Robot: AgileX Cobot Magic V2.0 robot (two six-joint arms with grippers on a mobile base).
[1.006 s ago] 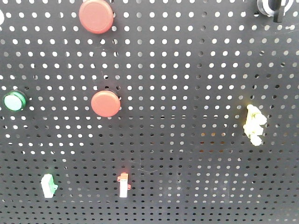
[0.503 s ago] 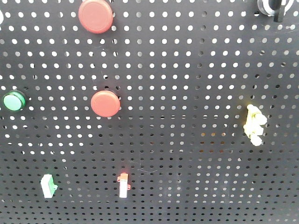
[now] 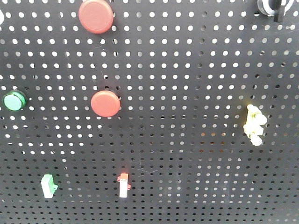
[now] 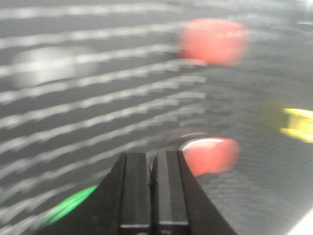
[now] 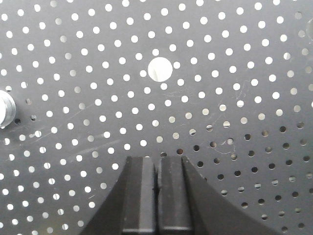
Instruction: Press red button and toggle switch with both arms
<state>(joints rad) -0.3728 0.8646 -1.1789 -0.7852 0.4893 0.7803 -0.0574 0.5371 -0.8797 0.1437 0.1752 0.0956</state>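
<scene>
In the front view a black pegboard (image 3: 187,56) carries two red round buttons, one at the top (image 3: 96,16) and one at mid-left (image 3: 105,103), and a yellow toggle switch (image 3: 253,123) at the right. No arm shows in that view. In the blurred left wrist view my left gripper (image 4: 152,155) is shut and empty, its tip just left of a red button (image 4: 212,154); a second red button (image 4: 212,41) is higher and the yellow switch (image 4: 298,125) is at the right edge. My right gripper (image 5: 157,159) is shut and empty, facing bare pegboard (image 5: 220,58).
The board also holds a green round button (image 3: 14,101), a small green rocker (image 3: 47,185), a small red rocker (image 3: 123,184) and a black knob (image 3: 273,7) at the top right. In the right wrist view there is a large round hole (image 5: 160,68) and a silver fitting (image 5: 5,108).
</scene>
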